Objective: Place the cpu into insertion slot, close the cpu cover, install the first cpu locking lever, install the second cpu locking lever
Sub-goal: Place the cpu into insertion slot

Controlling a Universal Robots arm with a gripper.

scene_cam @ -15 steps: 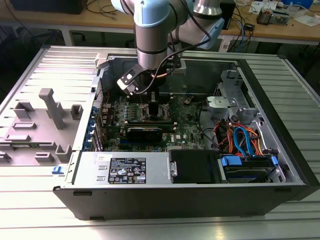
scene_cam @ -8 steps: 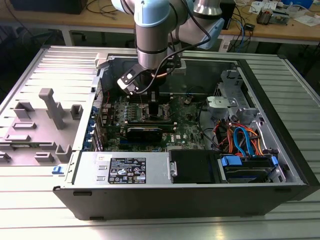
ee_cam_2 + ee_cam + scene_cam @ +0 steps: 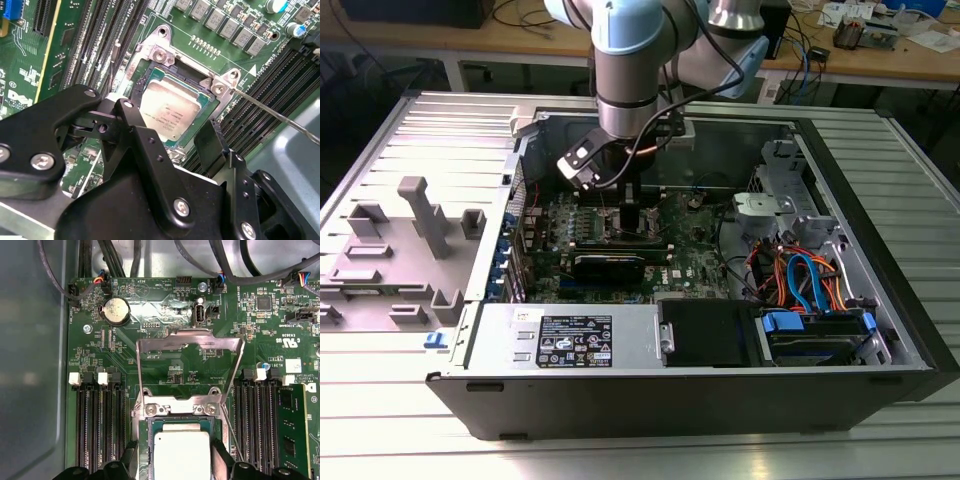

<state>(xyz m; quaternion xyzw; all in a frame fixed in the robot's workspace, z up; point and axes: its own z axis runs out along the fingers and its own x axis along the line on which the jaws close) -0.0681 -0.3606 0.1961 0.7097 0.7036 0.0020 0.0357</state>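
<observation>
The cpu (image 3: pixel 181 452) is a silver-topped square lying flat in the insertion slot (image 3: pixel 175 405), whose silvery rim and screws show on the green board. My gripper (image 3: pixel 176 462) hangs low over it, open. One black finger (image 3: pixel 127 120) stands on each side of the cpu (image 3: pixel 170 112), with a small gap to the chip. The cpu cover (image 3: pixel 190 340), a thin metal frame with a large cut-out, is swung up and back from the slot. A thin wire lever (image 3: pixel 280 117) sticks out beside the slot. In the exterior view the gripper (image 3: pixel 630 215) reaches down into the computer case.
Long black memory slots (image 3: pixel 97 425) run on both sides of the socket. A round coin battery (image 3: pixel 116 310) and cable plugs lie beyond the cover. The case (image 3: pixel 880 250) walls, the drive cage with orange and blue cables (image 3: pixel 800 275) and the power supply (image 3: pixel 570 340) ring the board.
</observation>
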